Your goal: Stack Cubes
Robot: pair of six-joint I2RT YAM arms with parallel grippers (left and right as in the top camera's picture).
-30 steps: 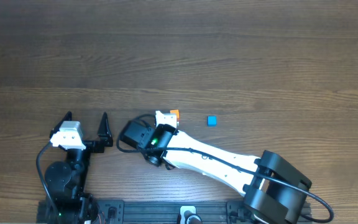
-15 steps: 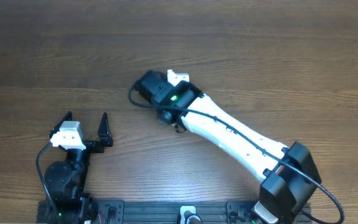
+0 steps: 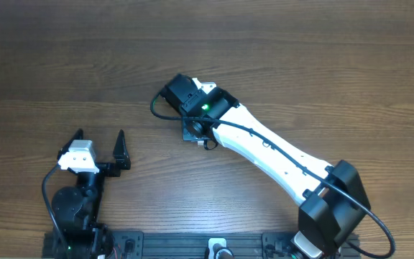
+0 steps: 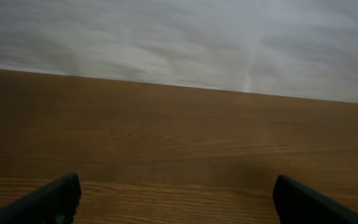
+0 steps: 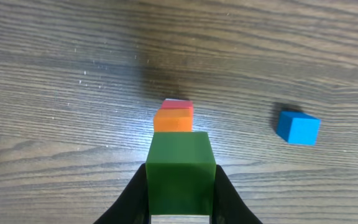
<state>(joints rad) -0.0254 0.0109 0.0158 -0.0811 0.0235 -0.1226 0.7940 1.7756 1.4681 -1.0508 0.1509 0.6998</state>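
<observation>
Leaving a blue cube [image 5: 298, 127] alone on the brown wood-grain surface [image 5: 55, 74], well apart from an orange cube [image 5: 173, 121] and a red cube [image 5: 178, 104]. Showing the red cube as just a thin strip touching the orange cube's far edge; not telling whether the two are stacked or side by side. Pinching a green cube [image 5: 180, 165] between the fingers of the right end effector [image 5: 180, 186], holding it higher than the orange cube with nothing standing between them. Slanting from the right base at the bottom edge of the top view up to the middle of the surface. Sitting the left end effector [image 3: 99, 144] near its own base at the surface's left, fingers spread wide and gripping nothing. Facing a pale wall [image 4: 166, 37] beyond the surface's far edge in the left wrist view.
</observation>
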